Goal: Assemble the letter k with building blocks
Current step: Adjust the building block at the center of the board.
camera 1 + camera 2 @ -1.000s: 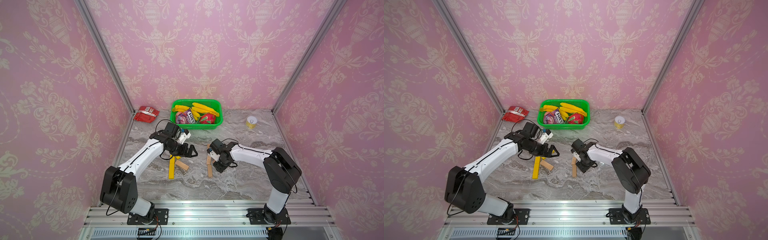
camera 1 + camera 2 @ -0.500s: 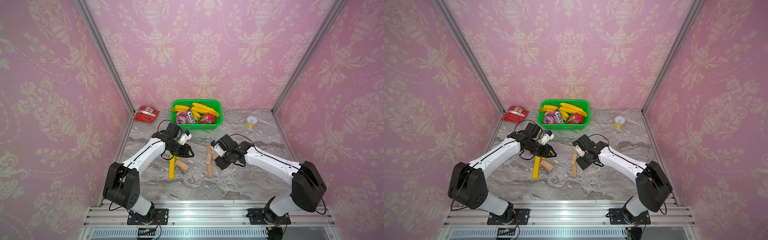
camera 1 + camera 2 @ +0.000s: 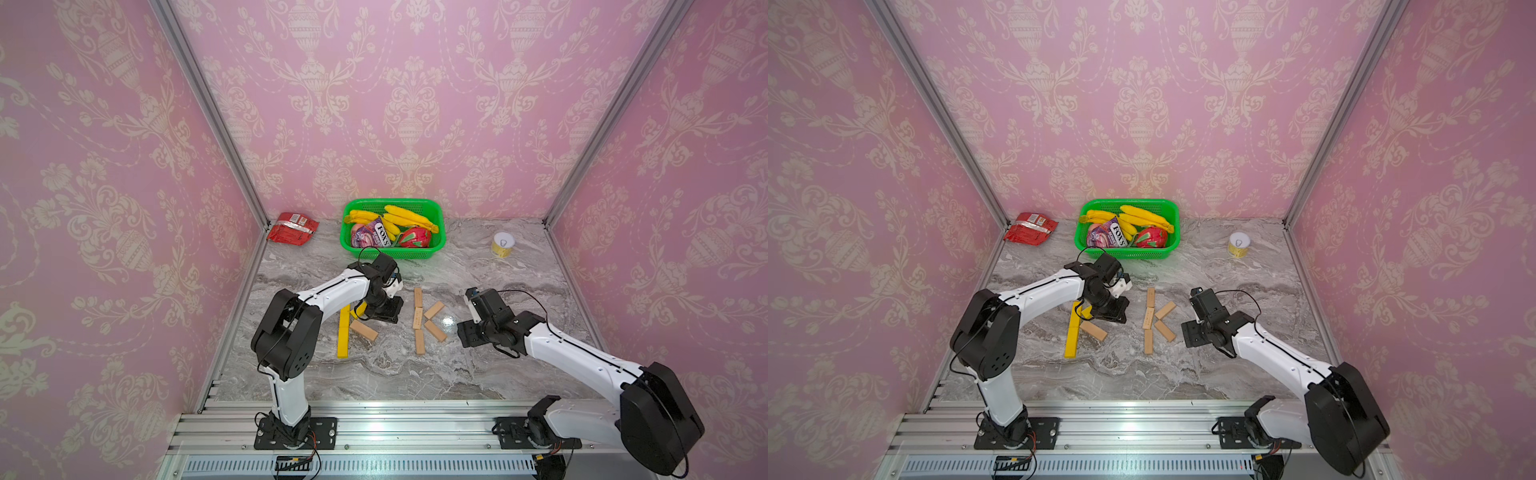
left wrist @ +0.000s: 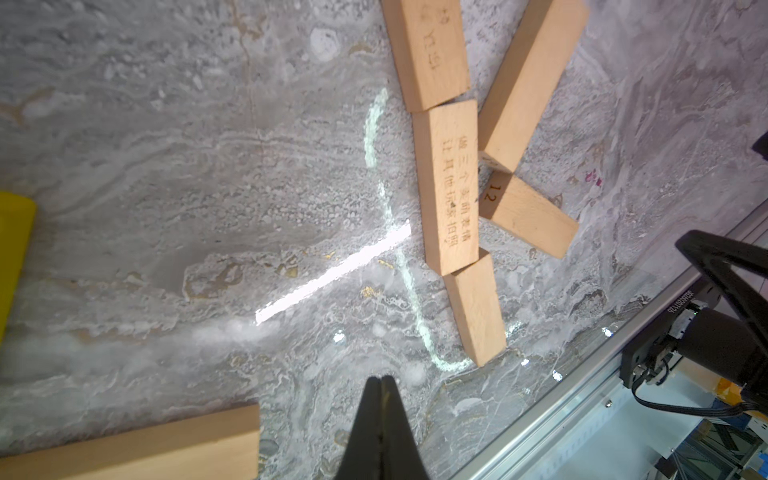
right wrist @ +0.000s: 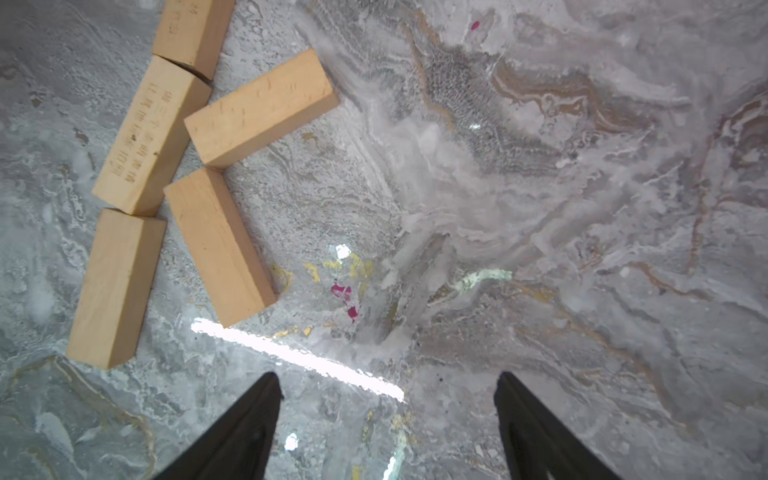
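An all-wood letter k (image 3: 419, 320) of building blocks lies mid-table, its stem (image 4: 451, 187) and two slanted blocks (image 5: 257, 108) also in both wrist views. Left of it lies a yellow stem (image 3: 343, 332) with a slanted wood block (image 3: 363, 330) and a short yellow block (image 3: 360, 308), which is partly hidden under my left arm. My left gripper (image 4: 381, 378) is shut on nothing, its tips just above the marble beside that wood block (image 4: 166, 449). To the right of the wood k, clear of it, hangs my right gripper (image 5: 386, 382), open and empty.
A green basket (image 3: 438, 243) with bananas and packets stands at the back. A red packet (image 3: 293, 227) lies back left and a small yellow can (image 3: 503, 245) back right. Pink walls close three sides; an aluminium rail (image 3: 374, 409) runs along the front.
My left gripper has gone from open to shut over the yellow-and-wood figure. My right arm has drawn back to the right, away from the wood k, and its jaws have widened.
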`<state>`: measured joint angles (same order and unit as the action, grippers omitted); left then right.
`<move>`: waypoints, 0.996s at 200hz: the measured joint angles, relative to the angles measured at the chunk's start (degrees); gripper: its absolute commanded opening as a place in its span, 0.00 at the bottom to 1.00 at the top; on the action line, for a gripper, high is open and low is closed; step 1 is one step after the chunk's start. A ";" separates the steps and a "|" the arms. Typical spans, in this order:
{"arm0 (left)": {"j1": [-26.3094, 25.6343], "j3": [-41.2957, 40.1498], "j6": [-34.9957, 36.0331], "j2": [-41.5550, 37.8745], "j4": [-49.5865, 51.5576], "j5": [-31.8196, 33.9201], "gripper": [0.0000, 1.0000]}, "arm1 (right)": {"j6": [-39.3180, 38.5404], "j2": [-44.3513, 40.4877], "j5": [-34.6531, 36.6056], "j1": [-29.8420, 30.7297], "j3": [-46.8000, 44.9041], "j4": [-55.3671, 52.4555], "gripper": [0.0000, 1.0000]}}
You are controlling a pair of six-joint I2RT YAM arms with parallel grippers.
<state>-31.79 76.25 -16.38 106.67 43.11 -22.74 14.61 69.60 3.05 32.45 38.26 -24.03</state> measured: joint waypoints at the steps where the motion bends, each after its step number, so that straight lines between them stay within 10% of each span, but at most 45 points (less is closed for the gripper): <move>1: -0.07 0.22 -0.15 0.20 -0.07 0.31 0.00 | 0.07 -0.09 -0.11 -0.02 -0.07 0.17 0.85; 72: -4.07 1.88 -7.41 5.66 -6.78 6.27 0.00 | 7.08 -13.46 -13.70 -0.55 -11.74 11.32 1.00; 199: -6.78 1.88 -13.55 8.61 -12.26 10.29 0.00 | 8.70 -26.95 -15.30 -0.55 -18.43 9.25 1.00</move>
<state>-38.57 78.13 -29.93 115.28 30.85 -12.45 23.31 42.65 -12.25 31.90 19.84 -14.79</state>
